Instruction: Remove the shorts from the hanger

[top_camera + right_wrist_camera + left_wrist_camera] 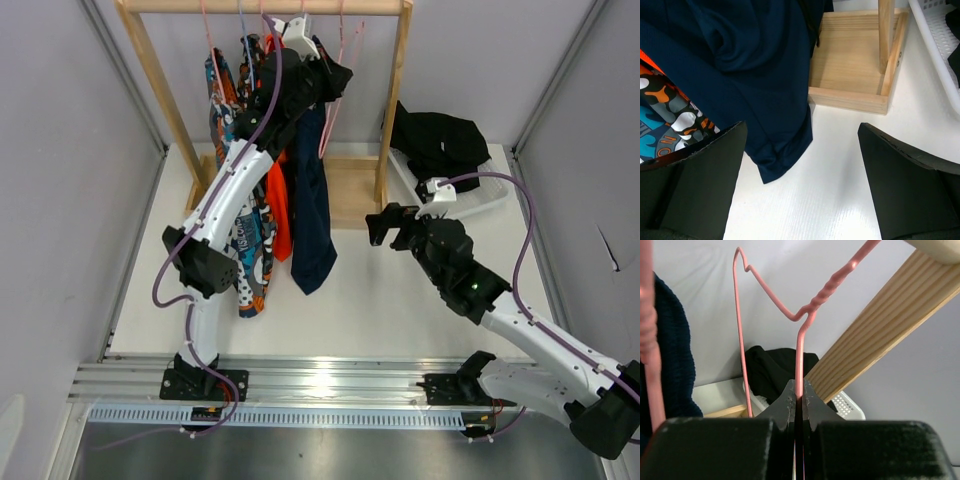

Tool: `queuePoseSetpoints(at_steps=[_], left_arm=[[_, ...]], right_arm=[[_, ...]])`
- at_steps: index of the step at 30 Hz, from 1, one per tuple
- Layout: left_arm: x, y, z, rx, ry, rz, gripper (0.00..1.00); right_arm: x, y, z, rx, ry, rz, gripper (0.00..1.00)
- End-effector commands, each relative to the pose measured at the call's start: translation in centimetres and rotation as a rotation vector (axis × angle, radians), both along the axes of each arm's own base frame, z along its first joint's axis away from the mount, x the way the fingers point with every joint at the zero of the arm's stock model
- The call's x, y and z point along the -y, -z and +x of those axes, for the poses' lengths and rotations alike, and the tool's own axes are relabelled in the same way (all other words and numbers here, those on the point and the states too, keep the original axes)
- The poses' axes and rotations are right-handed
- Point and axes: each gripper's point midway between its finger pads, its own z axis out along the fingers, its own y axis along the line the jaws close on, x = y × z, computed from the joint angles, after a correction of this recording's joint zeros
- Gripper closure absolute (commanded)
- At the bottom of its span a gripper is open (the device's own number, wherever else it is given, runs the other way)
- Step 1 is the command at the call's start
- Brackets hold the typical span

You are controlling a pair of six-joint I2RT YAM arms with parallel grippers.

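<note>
Navy shorts [312, 210] hang long-axis vertical from the far rail [265, 6], hem low, just left of the R gripper [392, 222] — jaws wide, empty, the nearer arm. L gripper [799, 390] pinches a pink hanger [800, 340] wire up top.

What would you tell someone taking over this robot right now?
Left end effector: shut on a pink hanger up at the rack.
Right end effector: open, empty, low beside the navy shorts.
Done: black shorts lie in the basket.
Left: navy shorts, orange shorts, camouflage shorts and teal print shorts hang on the rack.
</note>
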Motion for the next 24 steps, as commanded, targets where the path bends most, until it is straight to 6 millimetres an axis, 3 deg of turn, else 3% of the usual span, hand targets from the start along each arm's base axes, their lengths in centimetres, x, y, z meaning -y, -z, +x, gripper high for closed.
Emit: queuePoseSetpoints(at_steps=[1,2,3,4,6,8,9,12,15,20,24], left_arm=[[0.3,-2.7,-1.4,0.037,0.061,-0.064,0.88],[0.2,-3.6,-2.3,0.046,0.078,-0.069,0.79],[0.2,-3.8,-2.9,0.045,0.092,-0.072,0.63],[0.3,-3.0,-3.1,0.021,0.100,-0.062,0.57],[-0.4,-4.8,-4.7,0.035,0.107,-0.073,0.48],[-1.5,-5.5,-5.7,0.029,0.087,-0.053,0.47],[-2.7,-7.3,-6.9,0.057,0.072,-0.063,0.45],[-5.0,-9.8,-8.5,0.102,0.047,-0.075,0.38],[-6.8,-11.0,-9.5,0.115,0.028,-0.075,0.37],[-8.4,-10.9,-10.3,0.105,0.011,-0.054,0.37],[-9.6,-9.5,-9.2,0.083,-0.025,-0.029,0.38]], right_arm=[[0.5,-1.0,0.0,0.030,0.041,0.010,0.01],[0.5,-1.0,0.0,0.029,0.041,0.009,0.01],[0.6,-0.3,-0.2,0.010,0.043,-0.010,0.01],[0.5,-0.4,-0.4,0.009,0.041,-0.008,0.01],[0.4,-0.6,-0.6,0.010,0.038,-0.004,0.00],[0.0,-0.7,-1.0,0.013,0.026,-0.001,0.01],[0.0,-0.6,-1.1,0.011,0.027,-0.002,0.01],[-0.5,-0.7,-1.8,0.012,0.018,-0.007,0.01],[-0.6,-0.5,-2.3,0.009,0.017,-0.018,0.01],[-0.6,-0.4,-2.5,0.002,0.025,-0.018,0.01],[-0.5,-0.4,-2.8,0.001,0.025,-0.020,0.01]])
